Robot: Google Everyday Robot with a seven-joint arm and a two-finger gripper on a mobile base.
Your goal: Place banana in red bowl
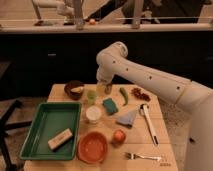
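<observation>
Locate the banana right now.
Camera view, far-left of the table: the banana lies in the dark brown bowl, behind the green tray; the gripper hangs just to its right.

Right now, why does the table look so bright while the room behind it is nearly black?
Camera view: light falls from above onto the wooden table, so the red bowl and green tray glow warm. The cabinets behind are unlit. The white arm catches the light, but its hand hangs shaded over the table's far end, beside the banana.
</observation>
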